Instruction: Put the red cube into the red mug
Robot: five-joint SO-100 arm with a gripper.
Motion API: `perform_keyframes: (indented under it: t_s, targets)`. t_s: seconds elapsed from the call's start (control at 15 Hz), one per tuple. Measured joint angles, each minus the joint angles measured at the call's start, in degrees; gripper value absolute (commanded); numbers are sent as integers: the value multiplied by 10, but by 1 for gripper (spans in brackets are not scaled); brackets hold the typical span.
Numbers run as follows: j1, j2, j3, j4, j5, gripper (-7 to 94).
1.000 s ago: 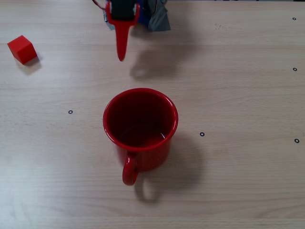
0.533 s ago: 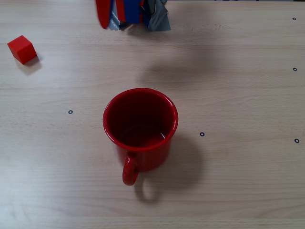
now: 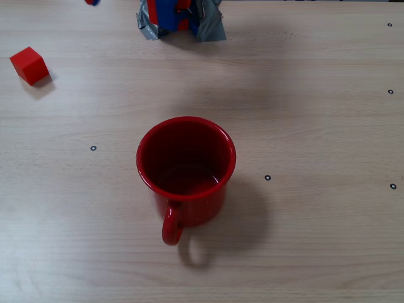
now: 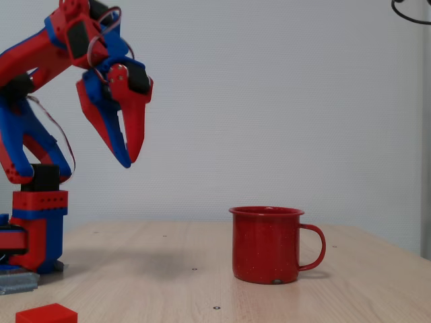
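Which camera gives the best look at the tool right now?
The fixed view from the side: it shows the whole tool raised well above the table, fingers pointing down with their tips close together. The overhead fixed view catches only a small red and blue scrap at its top edge, too little to judge anything.

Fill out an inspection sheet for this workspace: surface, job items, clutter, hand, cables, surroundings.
Surface: light wood table with small black ring marks; bare apart from the items below.
Cube: on the table at the far left of the overhead fixed view, well apart from the mug, untouched.
Mug: upright, nothing visible inside, handle toward the bottom edge of the overhead view.
Clutter: nothing seen.
Hand: raised high above the table, fingers pointing down, nearly closed, holding nothing.
Cables: a wire loops along the arm; a dark cable at the top right corner of the side view.
Surroundings: plain white wall; arm base taped down at the table's far edge.
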Motion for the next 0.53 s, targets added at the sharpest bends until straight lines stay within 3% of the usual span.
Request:
perform_keyframes:
  t_s: [0.33,0.53]
  targets:
    - [109,-82,-110,89,-45,0]
    - [200,-189,-143,69,-95,0]
